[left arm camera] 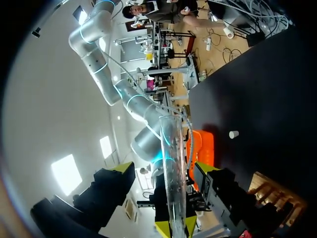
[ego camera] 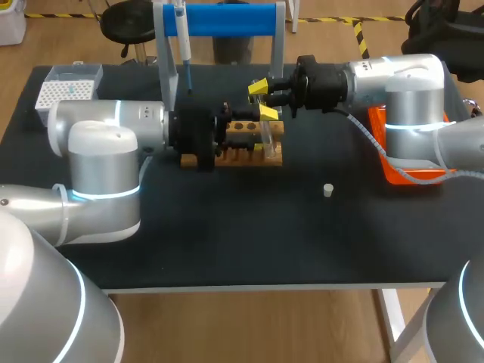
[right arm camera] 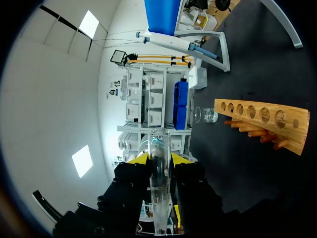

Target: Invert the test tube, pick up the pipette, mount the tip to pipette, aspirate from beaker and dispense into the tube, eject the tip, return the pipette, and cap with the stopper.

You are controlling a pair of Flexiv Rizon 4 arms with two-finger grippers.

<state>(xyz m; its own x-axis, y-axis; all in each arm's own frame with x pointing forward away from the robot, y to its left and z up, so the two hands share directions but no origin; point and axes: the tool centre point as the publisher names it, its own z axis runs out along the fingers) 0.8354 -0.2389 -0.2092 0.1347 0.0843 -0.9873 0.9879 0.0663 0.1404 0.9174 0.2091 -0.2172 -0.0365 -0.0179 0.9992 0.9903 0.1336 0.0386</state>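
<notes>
clamping the test tube [right arm camera: 157,208] from two sides, the right gripper [right arm camera: 159,158] holds it by the wooden rack [ego camera: 249,155], near the desk's back edge. left gripper [left arm camera: 163,167] released, fingers flanking the tube without contact, crowding the rack. stopper [ego camera: 327,190] lies mid-desk; pipette [ego camera: 182,38] hangs on the blue stand [ego camera: 227,19]; orange tray [ego camera: 393,170] at right edge.

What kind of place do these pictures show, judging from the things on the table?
Most likely a laboratory bench set up for robot liquid handling: a glass test tube, a wooden tube rack, a pipette hanging on a blue stand and a small beaker.
</notes>
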